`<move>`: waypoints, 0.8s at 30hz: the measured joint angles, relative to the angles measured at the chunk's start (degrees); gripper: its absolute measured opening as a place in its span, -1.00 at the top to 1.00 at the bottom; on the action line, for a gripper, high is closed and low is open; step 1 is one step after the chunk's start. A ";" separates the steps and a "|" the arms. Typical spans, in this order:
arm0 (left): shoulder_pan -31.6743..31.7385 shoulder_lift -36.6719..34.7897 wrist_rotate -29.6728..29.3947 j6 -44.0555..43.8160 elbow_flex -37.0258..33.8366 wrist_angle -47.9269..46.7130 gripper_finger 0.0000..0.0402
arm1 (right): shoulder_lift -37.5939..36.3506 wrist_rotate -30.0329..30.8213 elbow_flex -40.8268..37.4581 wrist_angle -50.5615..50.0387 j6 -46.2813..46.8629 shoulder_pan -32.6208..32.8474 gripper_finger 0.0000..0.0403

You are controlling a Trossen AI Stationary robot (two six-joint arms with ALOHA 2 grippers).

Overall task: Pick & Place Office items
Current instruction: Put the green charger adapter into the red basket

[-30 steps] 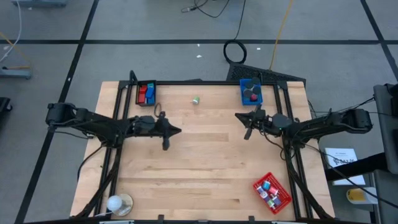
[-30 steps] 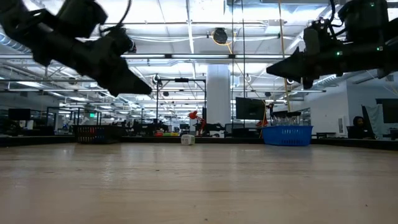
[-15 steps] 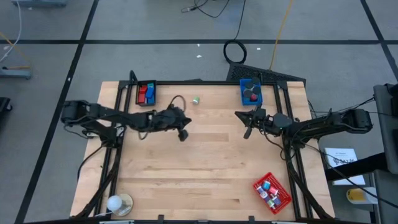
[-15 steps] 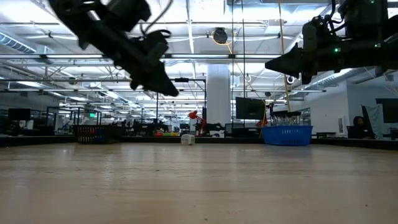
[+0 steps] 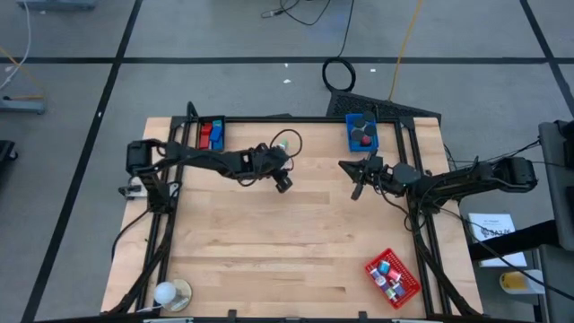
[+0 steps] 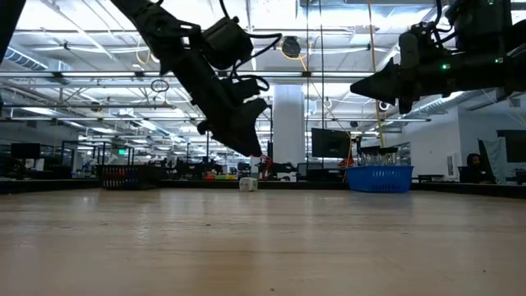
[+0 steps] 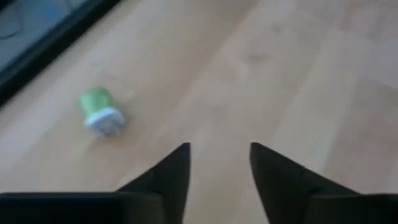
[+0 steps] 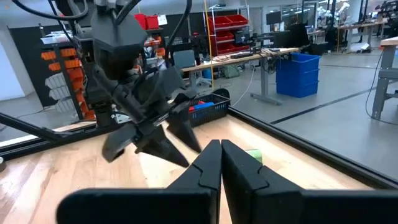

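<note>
While one green item [image 7: 99, 111] lies loose near the table's [image 5: 296, 242] far edge, the left end effector [image 5: 283, 182] hangs just beside it, fingers apart and empty.

That item looks like the only one left out. The black tray [image 5: 211, 134] holds red and blue pieces, the blue tray [image 5: 361, 132] a red and several dark ones, the red tray [image 5: 392, 276] a mixed handful. The right end effector [image 5: 359, 182] waits mid-table, fingers together. A round white and tan object [image 5: 170, 293] sits at the near left corner.
</note>
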 joint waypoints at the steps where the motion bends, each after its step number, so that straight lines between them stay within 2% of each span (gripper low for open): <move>1: 0.23 0.09 -1.10 -0.06 0.40 -0.39 0.09 | 0.00 0.00 0.01 -0.03 0.09 0.00 0.98; 5: 3.09 0.03 -4.16 -2.50 0.56 -1.87 -0.21 | 0.00 -0.02 0.02 -0.22 0.13 0.04 0.98; 11: 8.88 0.03 -1.36 -6.33 0.54 -0.56 -0.51 | 0.02 -0.02 0.02 -0.50 0.13 0.17 0.98; 18: 10.83 0.03 0.83 -5.09 0.52 -0.60 -0.62 | 0.00 -0.02 0.02 -0.51 0.13 0.17 0.98; 24: 11.97 0.03 0.84 -5.25 0.50 -0.20 -0.59 | 0.02 -0.02 0.02 -0.50 0.14 0.17 0.98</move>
